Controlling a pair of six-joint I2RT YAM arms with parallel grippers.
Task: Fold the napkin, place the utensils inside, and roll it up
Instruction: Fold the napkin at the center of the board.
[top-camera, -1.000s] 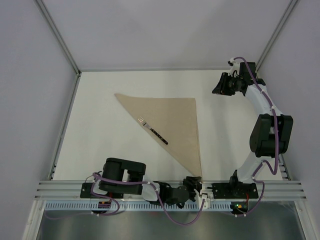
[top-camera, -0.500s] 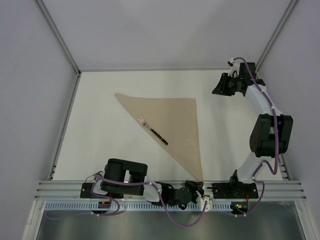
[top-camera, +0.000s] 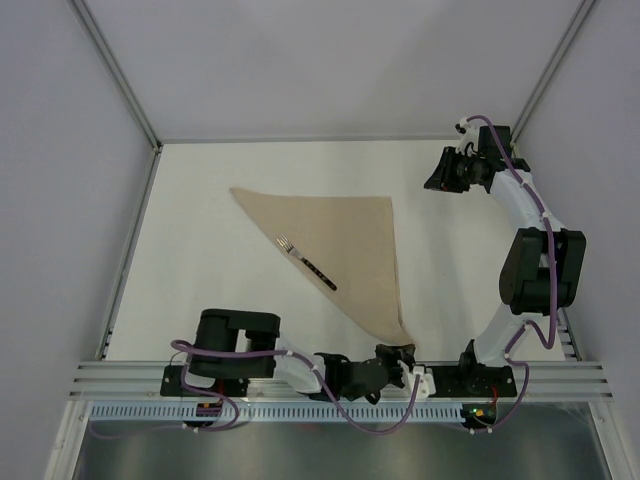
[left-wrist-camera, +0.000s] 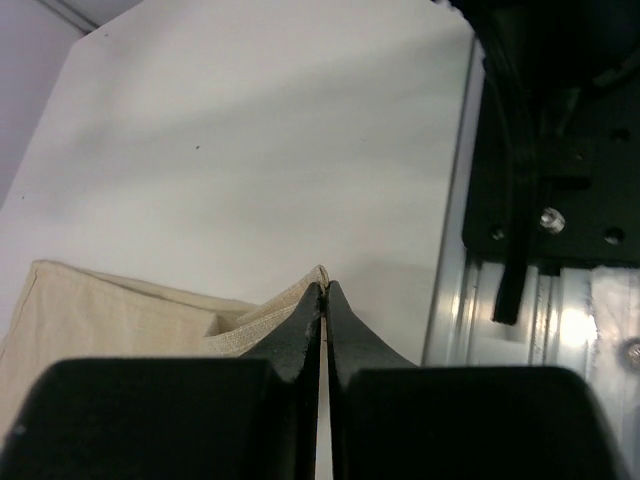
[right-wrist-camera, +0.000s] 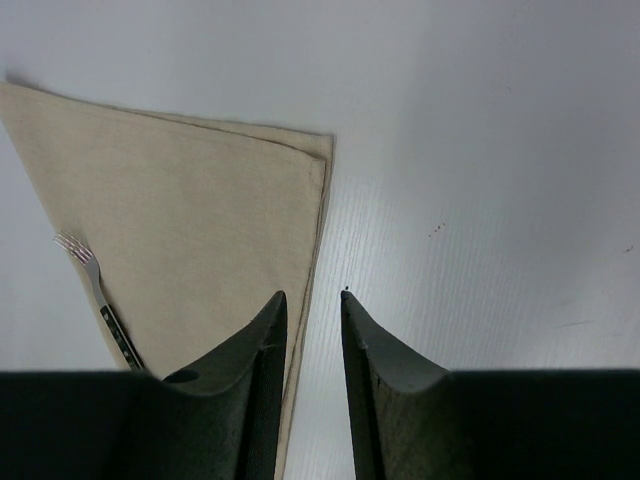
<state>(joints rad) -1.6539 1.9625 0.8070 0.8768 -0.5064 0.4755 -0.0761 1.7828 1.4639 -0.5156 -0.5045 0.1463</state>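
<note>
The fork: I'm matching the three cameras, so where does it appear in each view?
Top external: the fork lies mid-picture along the napkin's sloping left edge, tines pointing up-left.
Left wrist: not in it.
Right wrist: the fork is at lower left, along the napkin's edge, tines up, handle running toward the bottom.
Shared landmark: the napkin, in all three views.
</note>
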